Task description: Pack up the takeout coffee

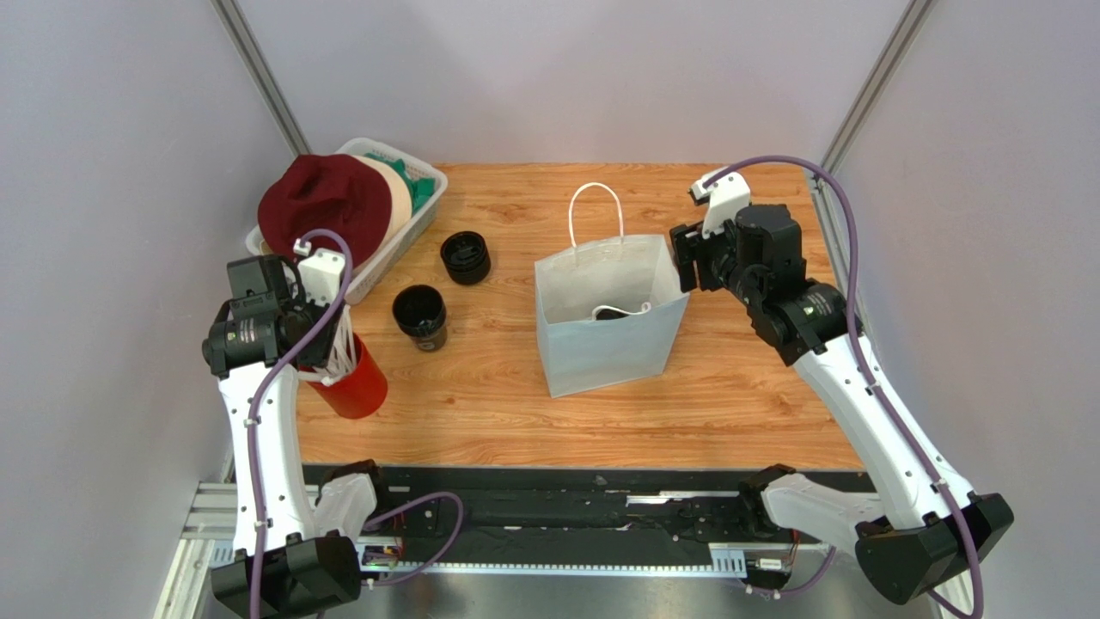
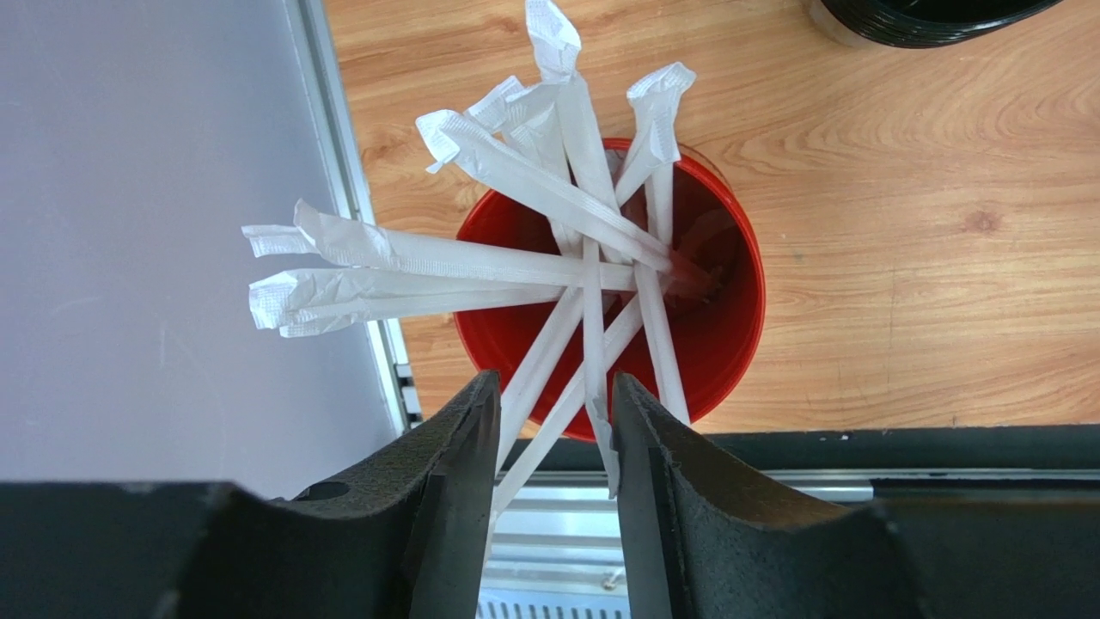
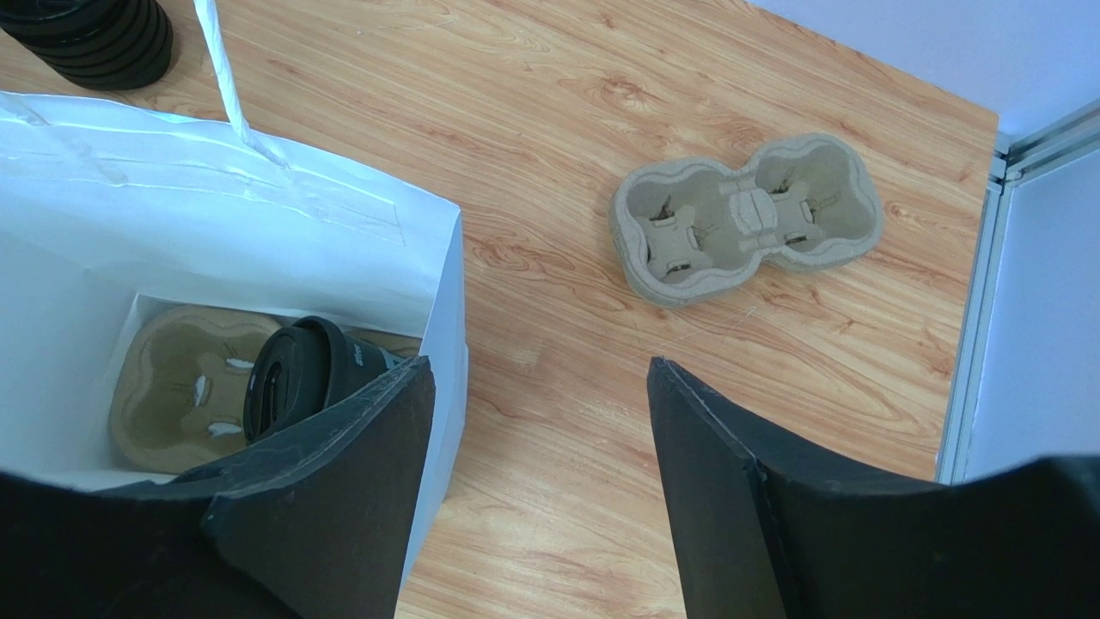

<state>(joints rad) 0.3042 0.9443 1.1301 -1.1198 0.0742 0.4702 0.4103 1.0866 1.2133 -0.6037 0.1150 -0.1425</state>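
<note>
Since the takeout coffee (image 3: pixel 304 377) lies in the bag (image 1: pixel 607 342), centre frame, your left end effector (image 2: pixel 555 387) straddles straws (image 2: pixel 517 262) unclenched — right end effector (image 3: pixel 536 374) released.

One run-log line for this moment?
left gripper: open around white wrapped straws in red plastic cup | right gripper: open astride pale paper bag wall | dark lidded cup: in bag on pulp tray
</note>
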